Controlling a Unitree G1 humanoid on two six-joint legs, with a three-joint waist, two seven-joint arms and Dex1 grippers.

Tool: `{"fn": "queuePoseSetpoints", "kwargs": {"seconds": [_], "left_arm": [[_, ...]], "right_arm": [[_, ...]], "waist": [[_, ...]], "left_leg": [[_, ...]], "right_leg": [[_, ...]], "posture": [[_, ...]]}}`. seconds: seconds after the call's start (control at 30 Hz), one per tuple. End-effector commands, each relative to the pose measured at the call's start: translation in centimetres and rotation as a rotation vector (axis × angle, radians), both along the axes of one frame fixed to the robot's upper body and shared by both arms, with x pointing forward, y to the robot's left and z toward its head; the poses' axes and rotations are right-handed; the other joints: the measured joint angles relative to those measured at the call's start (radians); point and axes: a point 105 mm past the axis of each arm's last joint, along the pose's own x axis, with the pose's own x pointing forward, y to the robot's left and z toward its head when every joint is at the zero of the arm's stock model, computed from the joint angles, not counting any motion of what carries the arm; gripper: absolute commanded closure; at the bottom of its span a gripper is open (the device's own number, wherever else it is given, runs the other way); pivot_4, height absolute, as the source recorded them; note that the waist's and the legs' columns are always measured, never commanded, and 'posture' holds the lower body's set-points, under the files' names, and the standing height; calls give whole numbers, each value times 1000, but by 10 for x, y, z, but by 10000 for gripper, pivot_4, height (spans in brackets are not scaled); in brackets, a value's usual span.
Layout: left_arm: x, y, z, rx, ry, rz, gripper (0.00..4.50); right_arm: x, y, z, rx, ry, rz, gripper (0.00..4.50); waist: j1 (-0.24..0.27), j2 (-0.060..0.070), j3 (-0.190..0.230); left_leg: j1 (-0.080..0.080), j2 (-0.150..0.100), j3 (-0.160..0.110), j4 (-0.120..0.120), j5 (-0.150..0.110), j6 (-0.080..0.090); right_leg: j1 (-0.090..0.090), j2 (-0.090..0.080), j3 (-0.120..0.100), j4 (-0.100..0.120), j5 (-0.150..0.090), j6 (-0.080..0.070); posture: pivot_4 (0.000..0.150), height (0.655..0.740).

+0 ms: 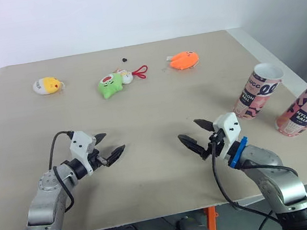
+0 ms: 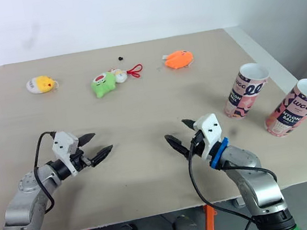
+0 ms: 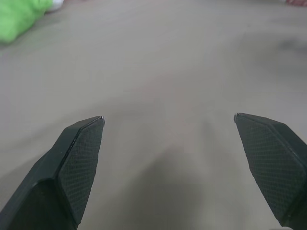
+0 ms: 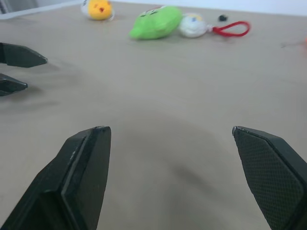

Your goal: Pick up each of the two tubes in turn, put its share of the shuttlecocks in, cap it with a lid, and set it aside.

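Left tube (image 1: 257,91) and right tube (image 1: 305,108) stand uncapped on the counter (image 1: 141,111), interiors hidden. Left pincer (image 1: 114,141) and right pincer (image 1: 187,129): released, empty.

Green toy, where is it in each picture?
Left eye view: green toy, far middle of the table.
Right eye view: same place.
Left wrist view: far beyond the left claw, cut off at the edge.
Right wrist view: far beyond the right claw.
Shared landmark: white toy beside it.
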Motion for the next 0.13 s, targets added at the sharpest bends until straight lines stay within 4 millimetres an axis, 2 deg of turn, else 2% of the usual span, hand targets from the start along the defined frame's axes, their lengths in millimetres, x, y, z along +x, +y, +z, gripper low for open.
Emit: {"fn": "queuePoseSetpoints", "kwargs": {"seconds": [0.03, 0.13], "left_arm": [[-4, -1, 14, 16, -76, 7, 0], [-6, -1, 11, 11, -63, 16, 0]], "right_arm": [[4, 2, 7, 5, -36, 23, 1673], [9, 3, 6, 0, -32, 36, 1673]], "waist": [[-1, 0, 0], [-1, 0, 0]], "left_leg": [[0, 0, 0, 0, 0, 0], [1, 0, 0, 0, 0, 0]], "right_leg": [[0, 0, 0, 0, 0, 0], [0, 0, 0, 0, 0, 0]], "posture": [[1500, 7400], [1500, 7400]]}}
